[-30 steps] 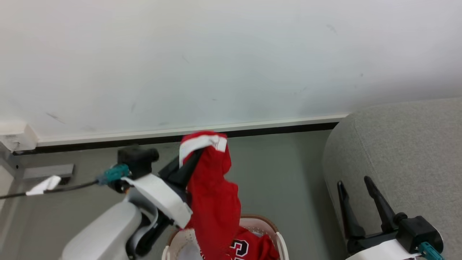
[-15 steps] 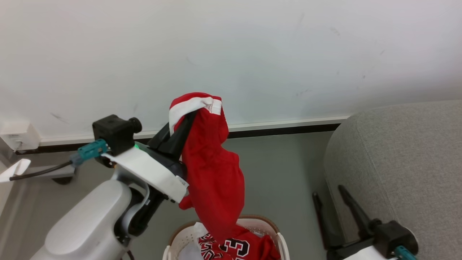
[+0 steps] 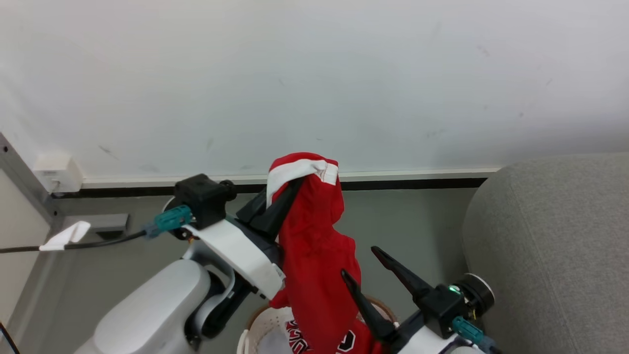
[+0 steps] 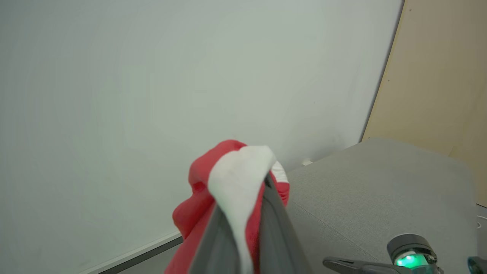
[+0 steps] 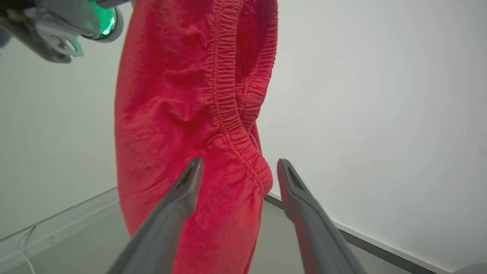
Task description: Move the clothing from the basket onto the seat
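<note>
The left gripper (image 3: pixel 293 184) was clamped tight on the white hem trim (image 3: pixel 302 169) of the red shorts (image 3: pixel 314 246). It held them high, so that they hung down in one long crumpled fold above the basket (image 3: pixel 256 320). The basket sat on the floor (image 3: pixel 417 221) at the near edge of the head view, with a red jersey (image 3: pixel 346 341) bearing black-and-white numbers lying in it. The lower end of the shorts hung in front of that jersey, and whether the two touched could not be told. The right gripper (image 3: pixel 359 260) stood wide open just right of the hanging shorts, gripping nothing, its tips pointing up and toward the far left. In the right wrist view its fingers (image 5: pixel 182 194) flanked the lower end of the elastic waistband (image 5: pixel 226 114), though contact with the cloth could not be made out. The grey seat (image 3: pixel 555 246) lay at the right, apart from the shorts, and the pale wall (image 3: pixel 314 73) rose on the far side.
</note>
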